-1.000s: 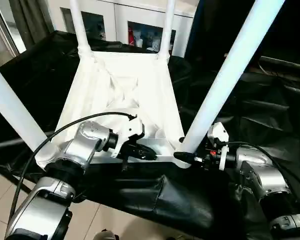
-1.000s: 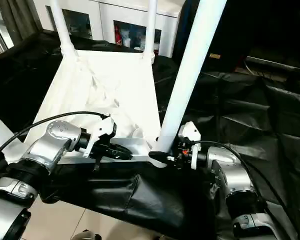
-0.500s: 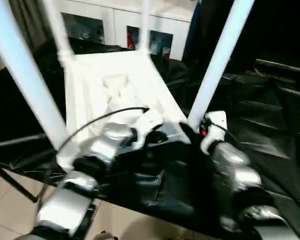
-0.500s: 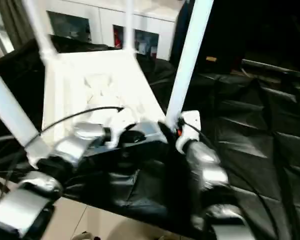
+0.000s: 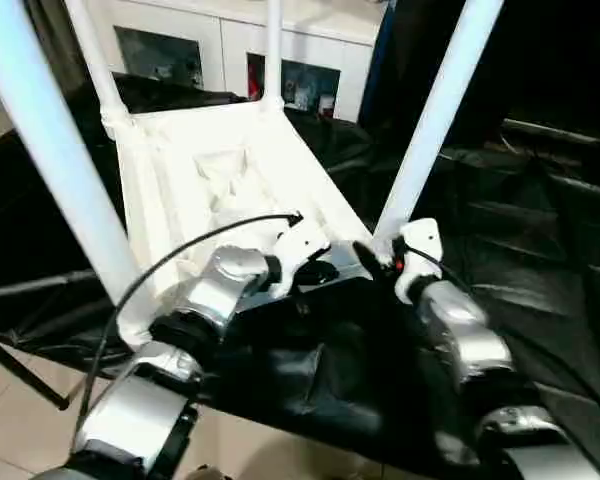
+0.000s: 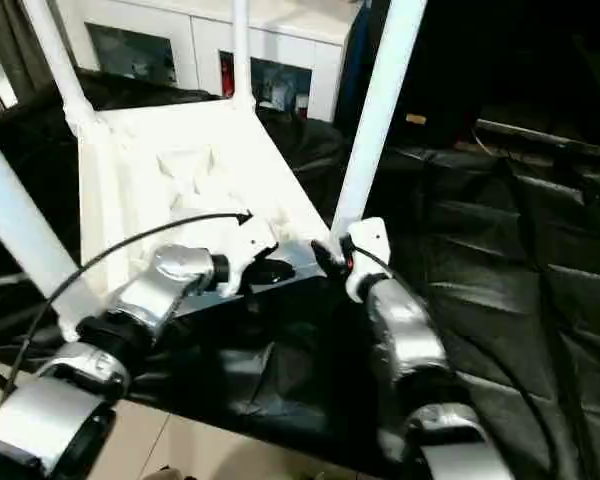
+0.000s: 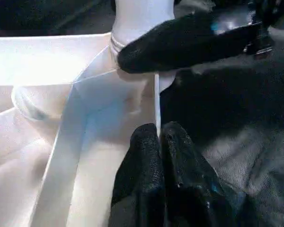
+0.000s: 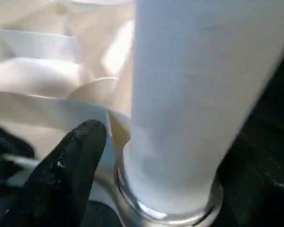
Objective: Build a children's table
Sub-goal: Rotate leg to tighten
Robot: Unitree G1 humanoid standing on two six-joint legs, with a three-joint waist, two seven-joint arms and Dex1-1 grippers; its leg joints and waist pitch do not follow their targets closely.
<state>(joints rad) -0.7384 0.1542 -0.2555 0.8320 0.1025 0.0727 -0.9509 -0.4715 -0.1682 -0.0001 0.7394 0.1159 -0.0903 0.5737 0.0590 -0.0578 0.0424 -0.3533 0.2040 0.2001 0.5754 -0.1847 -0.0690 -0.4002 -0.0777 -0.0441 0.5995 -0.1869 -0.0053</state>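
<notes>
The children's table [image 5: 230, 170] lies upside down on a black cloth, all white, with its ribbed underside facing up. Its legs stand in the corner sockets: the near-right leg [image 5: 430, 120], the near-left leg [image 5: 50, 150] and two far legs [image 5: 92, 60]. My left gripper [image 5: 325, 272] is shut on the thin near rim [image 7: 156, 94] of the top, close to the near-right corner. My right gripper [image 5: 372, 255] stands open around the foot of the near-right leg [image 8: 189, 94]. One of its fingers [image 8: 75, 161] is beside the socket, a little apart from the leg.
The black cloth [image 5: 540, 220] covers the bench and hangs over its near edge. A white glass-door cabinet [image 5: 210, 50] stands behind the table. Tiled floor [image 5: 10, 400] shows at the near left.
The table has turned counterclockwise. My right forearm now reaches the near-right leg from the near side instead of from the right, and its fingers have spread. My left gripper stays on the near rim.
</notes>
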